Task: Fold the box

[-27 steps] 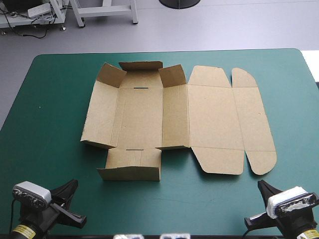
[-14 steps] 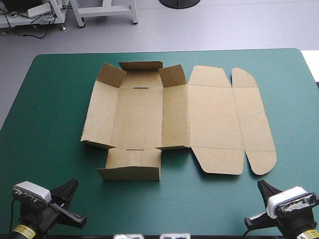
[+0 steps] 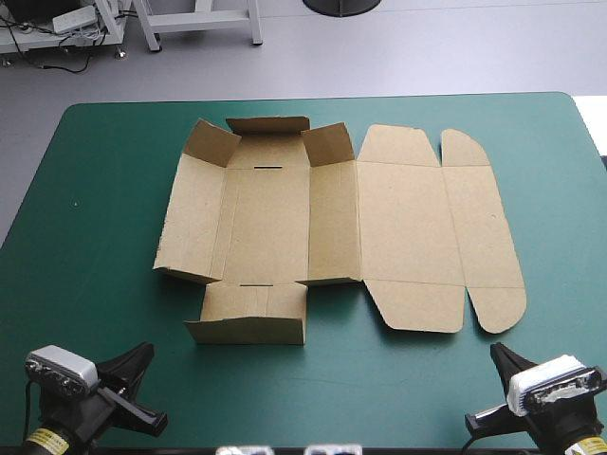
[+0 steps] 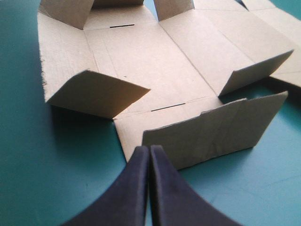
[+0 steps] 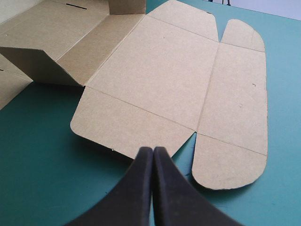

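step: start, no contact — box [image 3: 313, 227] ahead, partly raised | left tool [image 4: 149, 149], right tool [image 5: 153, 150]: pinched together, empty | next: spread, take near flap [image 4: 211, 132]

A lab: white metal frame [image 3: 256, 24], loose cables [image 3: 57, 55].

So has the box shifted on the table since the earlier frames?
No. The box lies where it did, its flaps at the same spots on the table.

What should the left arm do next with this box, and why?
Probably ease the left claw forward to the half-raised near flap just ahead of it: the claw is shut and clear of the box, which lies mostly flat.
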